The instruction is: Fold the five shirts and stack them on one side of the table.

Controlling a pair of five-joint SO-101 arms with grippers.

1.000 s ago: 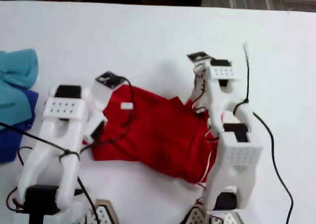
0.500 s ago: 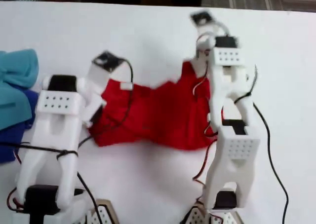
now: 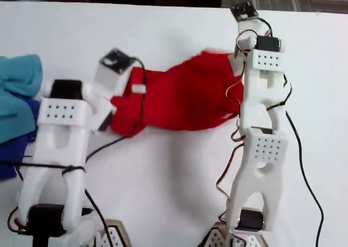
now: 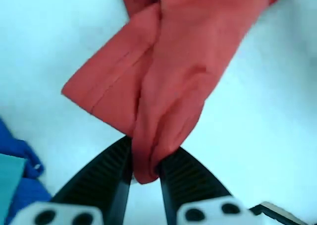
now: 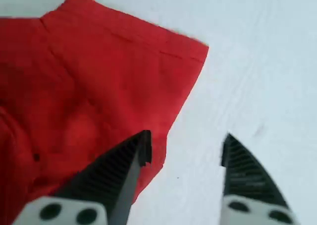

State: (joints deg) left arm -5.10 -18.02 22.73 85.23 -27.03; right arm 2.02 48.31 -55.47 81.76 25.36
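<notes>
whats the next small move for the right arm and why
Probably lower the right gripper and close it on the red shirt edge below it. It is open, one finger over fabric, the other over bare table, while the left gripper is shut on a bunched end; a second hold would let the arms spread it.

Red shirt [image 3: 185, 97], crumpled into a long band across the far middle of the table [image 3: 163, 29], one end bunched and pinched in the left end effector [image 4: 143, 168]. Teal shirt [image 3: 16, 92] heaped against blue shirt [image 3: 13, 149] at the table's left edge.
</notes>
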